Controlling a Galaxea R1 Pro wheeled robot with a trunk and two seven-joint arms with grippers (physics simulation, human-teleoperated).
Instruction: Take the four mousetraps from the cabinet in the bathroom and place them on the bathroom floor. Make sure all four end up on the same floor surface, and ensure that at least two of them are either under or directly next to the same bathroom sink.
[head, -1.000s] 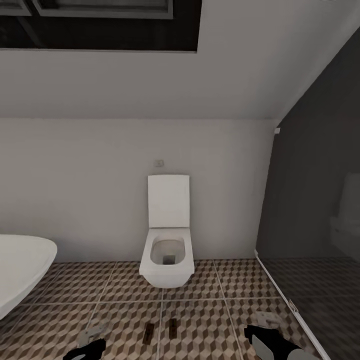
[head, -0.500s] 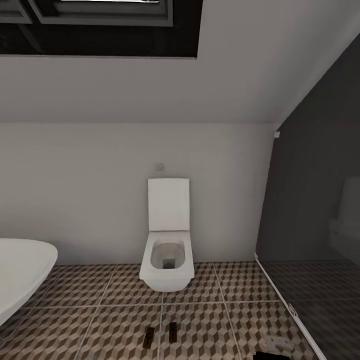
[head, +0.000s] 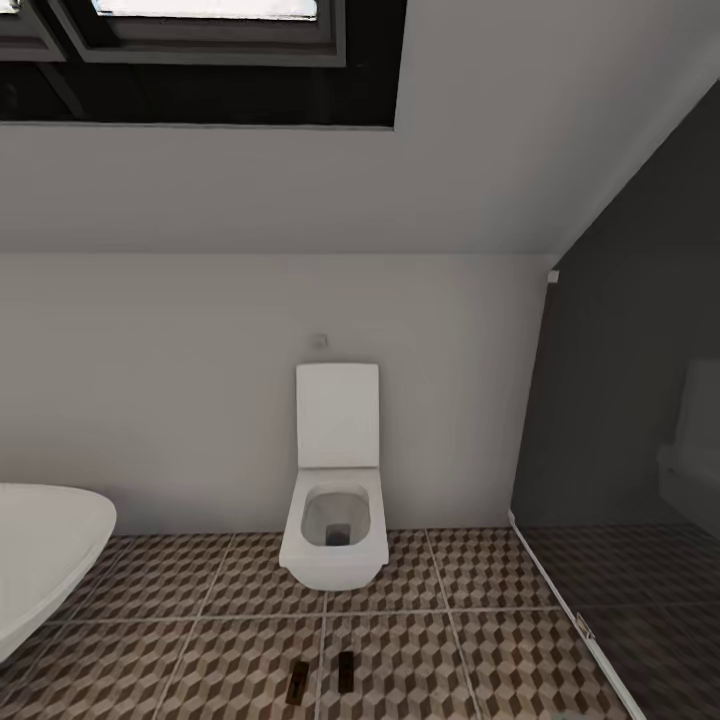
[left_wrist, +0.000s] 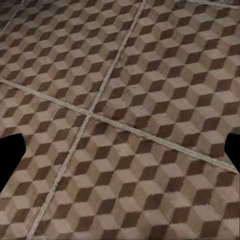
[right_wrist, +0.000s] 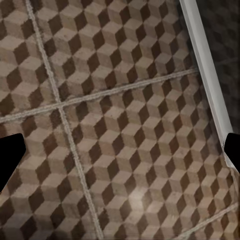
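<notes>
Two mousetraps lie side by side on the bathroom floor (head: 480, 640) in front of the toilet: one (head: 297, 683) to the left, the other (head: 345, 670) to the right. The white sink (head: 40, 550) juts in at the left edge, well left of both traps. In the left wrist view my left gripper (left_wrist: 120, 152) is open over bare patterned floor (left_wrist: 150, 75), its dark fingertips (left_wrist: 10, 155) far apart. My right gripper (right_wrist: 120, 152) is also open over the floor (right_wrist: 125, 150), holding nothing. The cabinet is out of view.
A white toilet (head: 335, 520) with its lid raised stands against the back wall. A smoked glass partition (head: 630, 450) closes off the right side, and its white base strip (right_wrist: 205, 65) runs past my right gripper. A dark-framed window (head: 200, 40) sits overhead.
The head camera has tilted upward, so the whole scene has slid down in the picture. Both arms have dropped below the head view's lower edge. The two mousetraps have not moved on the floor.
</notes>
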